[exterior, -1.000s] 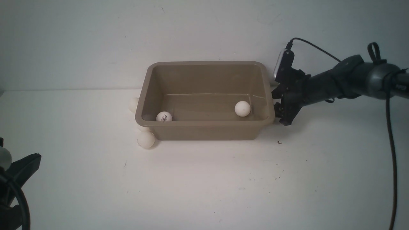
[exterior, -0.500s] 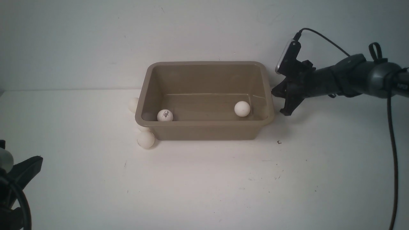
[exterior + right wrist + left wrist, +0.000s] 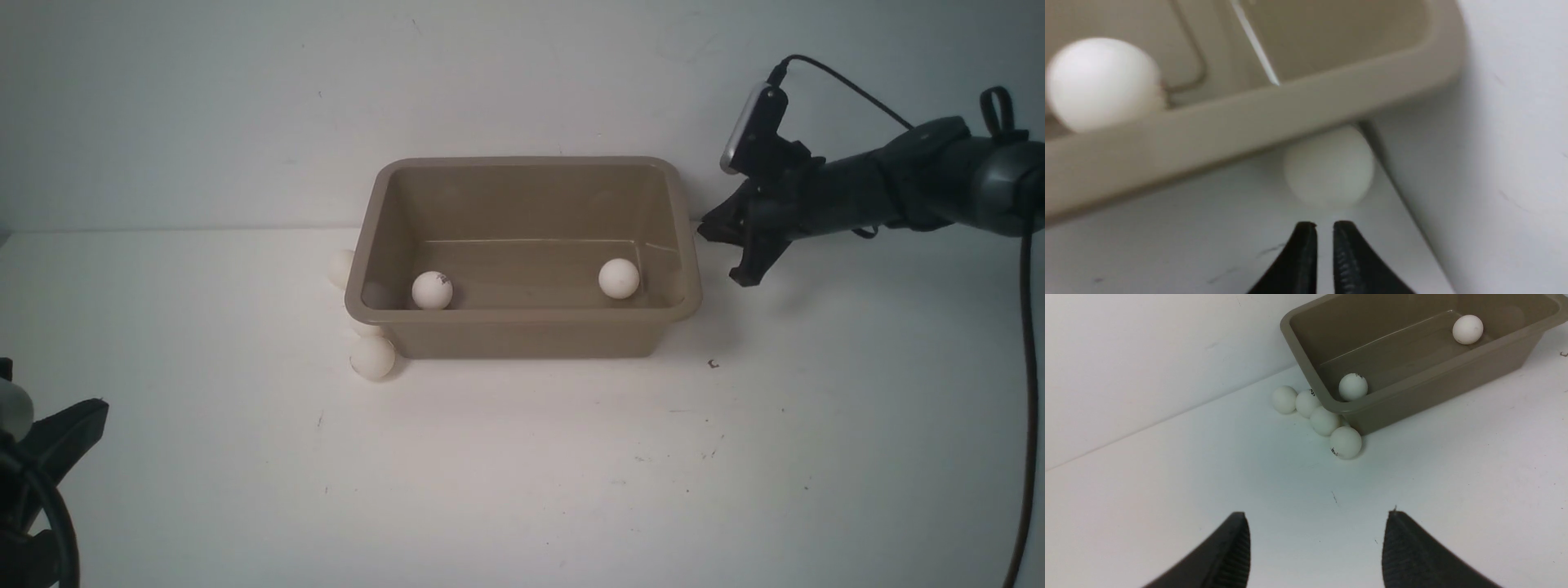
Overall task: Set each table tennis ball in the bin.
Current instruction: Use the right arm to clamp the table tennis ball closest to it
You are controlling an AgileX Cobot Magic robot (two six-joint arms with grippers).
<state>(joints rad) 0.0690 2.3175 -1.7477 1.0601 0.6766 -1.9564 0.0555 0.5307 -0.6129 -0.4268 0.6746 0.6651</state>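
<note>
The taupe bin (image 3: 522, 335) stands at the back middle of the table. Two table tennis balls lie inside it, one at the left end (image 3: 432, 290) and one at the right (image 3: 619, 278). Several more balls cluster outside its left end (image 3: 1284, 399) (image 3: 1307, 403) (image 3: 1324, 421) (image 3: 1345, 442). Another ball (image 3: 1329, 165) sits under the rim (image 3: 1249, 118), just ahead of my right gripper (image 3: 1325, 224). That gripper is shut on nothing and hovers off the bin's right end (image 3: 727, 253). My left gripper (image 3: 1316, 516) is open and empty, at the front left (image 3: 49, 433).
A pale wall (image 3: 245, 106) rises close behind the bin. The right arm's black cable (image 3: 1020, 367) hangs down the right side. A small dark mark (image 3: 714, 364) lies on the white table in front of the bin's right corner.
My right gripper has shut, risen and drawn back to the right from the bin's end. The ball at the bin's left end rolled slightly right. The left arm stayed put.
</note>
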